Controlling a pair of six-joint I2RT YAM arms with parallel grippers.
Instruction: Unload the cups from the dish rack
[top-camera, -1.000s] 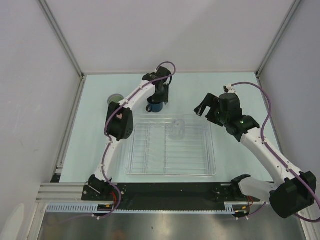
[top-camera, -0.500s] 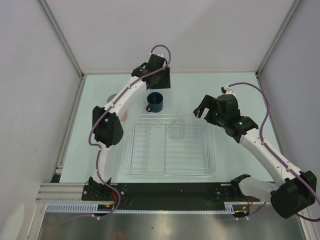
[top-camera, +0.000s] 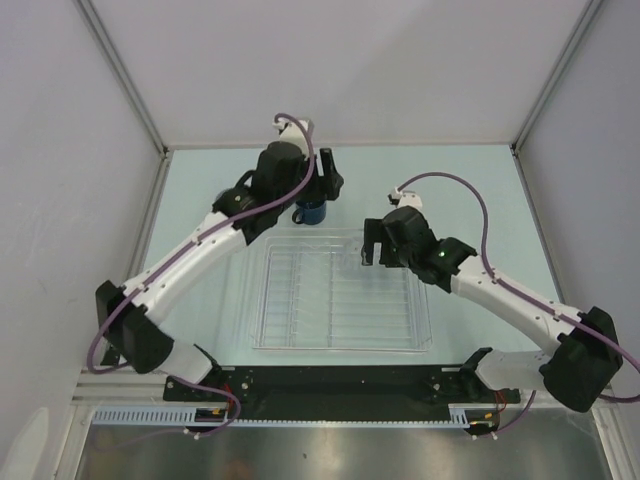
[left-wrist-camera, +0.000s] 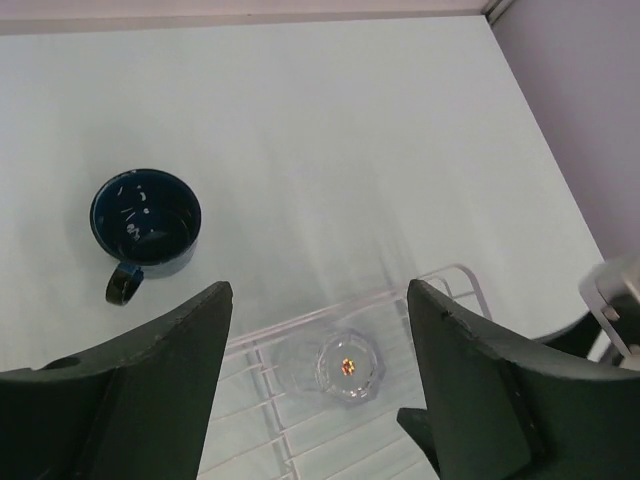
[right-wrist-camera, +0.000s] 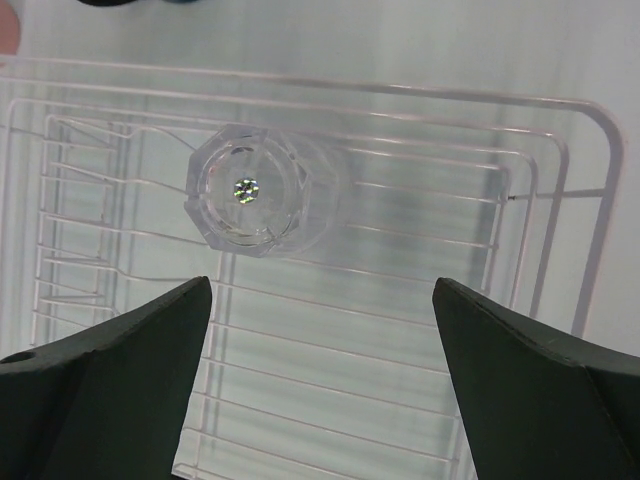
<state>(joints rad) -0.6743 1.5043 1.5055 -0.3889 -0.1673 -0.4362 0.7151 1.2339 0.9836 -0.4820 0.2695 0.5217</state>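
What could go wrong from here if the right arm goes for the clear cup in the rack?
1. The clear cup sits off-centre between the fingers of the open right gripper, so a straight descent might clip its rim and tip it.
2. It sits on the ribs of the equally clear dish rack, near a wall, where a finger could snag.
3. The open left gripper hovers close by, near the blue mug; the arms might collide.

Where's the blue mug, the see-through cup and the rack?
Mug (left-wrist-camera: 146, 216): left wrist view, on its inside bottom.
Clear cup (right-wrist-camera: 250, 190): right wrist view, on its middle.
Rack (right-wrist-camera: 340, 360): right wrist view, on its bare ribbed floor.
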